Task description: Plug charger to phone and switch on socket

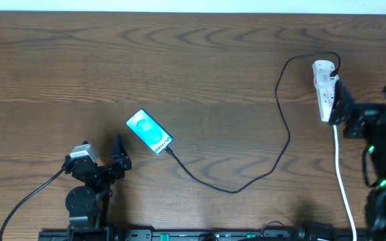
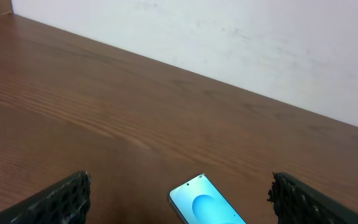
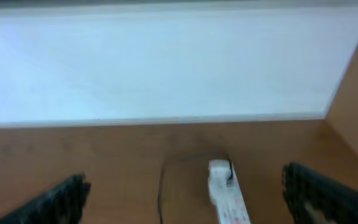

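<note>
I found both claws wide open and empty: left claw [image 1: 102, 150] near the flat light-blue phone [image 1: 149, 131] at centre-left, right claw [image 1: 341, 107] beside the white power strip [image 1: 324, 90] far right. Risk: a hard press there could shove the strip, tugging the thin black charger cable [image 1: 246, 184] from the phone.

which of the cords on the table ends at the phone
The thin black charger, looping from the socket to the phone; the thick white cord runs off the near edge instead.
</note>
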Controlling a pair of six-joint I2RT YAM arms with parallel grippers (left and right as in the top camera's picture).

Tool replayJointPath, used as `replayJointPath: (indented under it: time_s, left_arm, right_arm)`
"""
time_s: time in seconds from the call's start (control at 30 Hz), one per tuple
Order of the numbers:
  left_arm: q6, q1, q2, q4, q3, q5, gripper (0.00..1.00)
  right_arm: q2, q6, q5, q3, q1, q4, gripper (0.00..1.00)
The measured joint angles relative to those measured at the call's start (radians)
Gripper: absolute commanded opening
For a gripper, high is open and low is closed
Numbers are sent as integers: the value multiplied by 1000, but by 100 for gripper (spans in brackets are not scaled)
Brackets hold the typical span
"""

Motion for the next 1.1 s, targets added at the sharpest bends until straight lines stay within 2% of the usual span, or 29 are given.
replayJointPath:
  time_s: [0.13, 0.23, 0.43, 0.6, 0.67, 0.87, 1.1]
  left_arm:
    - [0, 0, 0, 0, 0, 0, 92]
    - [0, 0, 0, 0, 0, 0, 92]
    - [0, 0, 0, 0, 0, 0, 92]
    - [0, 0, 0, 0, 0, 0, 92]
    - [0, 0, 0, 0, 0, 0, 92]
    - [0, 0, 0, 0, 0, 0, 92]
    - [0, 0, 0, 0, 0, 0, 92]
  right_arm:
    - [-161, 0, 0, -238, 10, 240, 99]
    - [-302, 0, -2, -484, 47, 515, 99]
    - [-507, 0, 0, -834, 84, 808, 99]
    - [-638, 0, 32, -1026, 94, 837, 99]
    - [-686, 3, 47, -1074, 95, 763, 99]
    - [-732, 52, 109, -1087, 108, 484, 99]
    - [-733, 76, 138, -1087, 127, 473, 99]
